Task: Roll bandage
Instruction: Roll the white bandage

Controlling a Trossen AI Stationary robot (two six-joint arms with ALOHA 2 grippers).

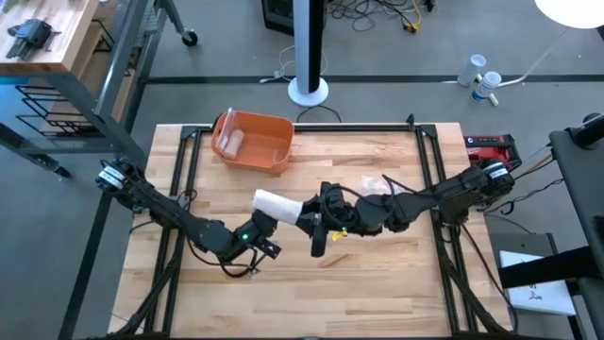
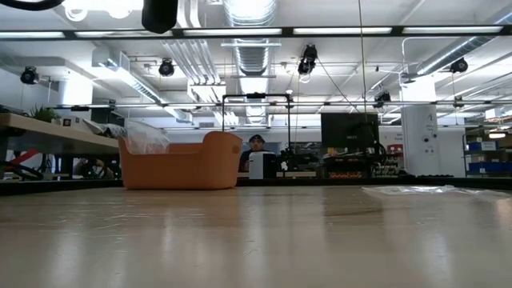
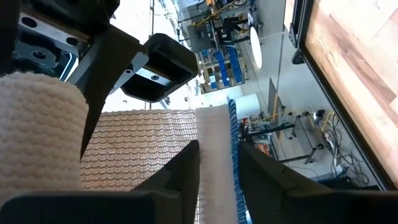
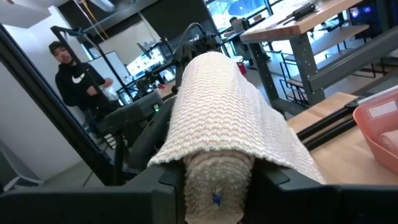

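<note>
Now I'm mid-roll: my right gripper [image 1: 316, 222] is clamped on the bandage [image 1: 276, 206] roll above mid-surface, my left gripper [image 1: 262, 227] pinching its loose end, so next I wind under tension.

Bandage [image 1: 276, 205]: off-white, knitted wavy weave; blue stitched edge [image 3: 233, 155] along one side, small blue mark on rolled end in right wrist view. Left gripper [image 3: 214, 163] and right gripper [image 4: 216, 182]: dark, near black. Small green light on left arm near wrist. Table [image 1: 377, 283]: light wood planks, black frame. Basket [image 1: 255, 142]: orange, clear packet inside. Red-and-black device [image 1: 491, 146] beside table's right edge. Person [image 4: 74, 78] in black hooded top with white logo.
</note>
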